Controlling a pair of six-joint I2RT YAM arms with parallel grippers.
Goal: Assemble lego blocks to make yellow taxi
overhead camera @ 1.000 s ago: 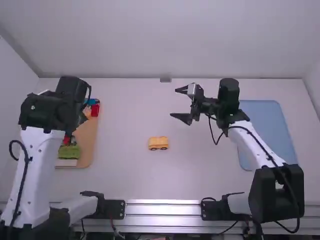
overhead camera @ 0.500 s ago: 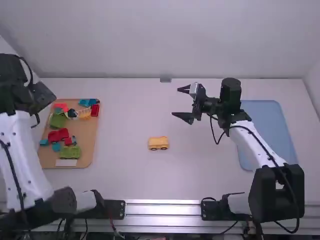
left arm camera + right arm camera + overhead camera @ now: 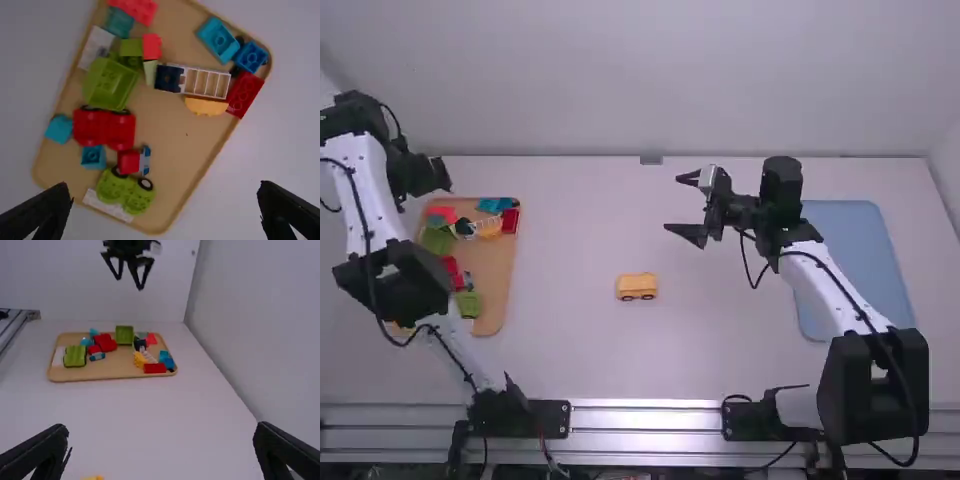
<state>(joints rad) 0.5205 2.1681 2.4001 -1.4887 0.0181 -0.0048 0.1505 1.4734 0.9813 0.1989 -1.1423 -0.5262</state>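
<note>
Left hand [image 3: 428, 175] released, fingers spread, near tray [image 3: 172, 152] of mixed blocks. Right hand [image 3: 672, 206] likewise released, empty. Yellow toy car [image 3: 637, 286] on desk [image 3: 720, 350], apart from both.

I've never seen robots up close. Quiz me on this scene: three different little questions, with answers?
1. Fill in: on the tan tray, the ladder-shaped piece is ____.
2. Where is the yellow wheeled piece? A) On the blue tray. B) On the table. C) In a pincer.
3. True or false: the left pincer and right pincer are both open.

Key: 1 white; 2 B; 3 true.
</note>
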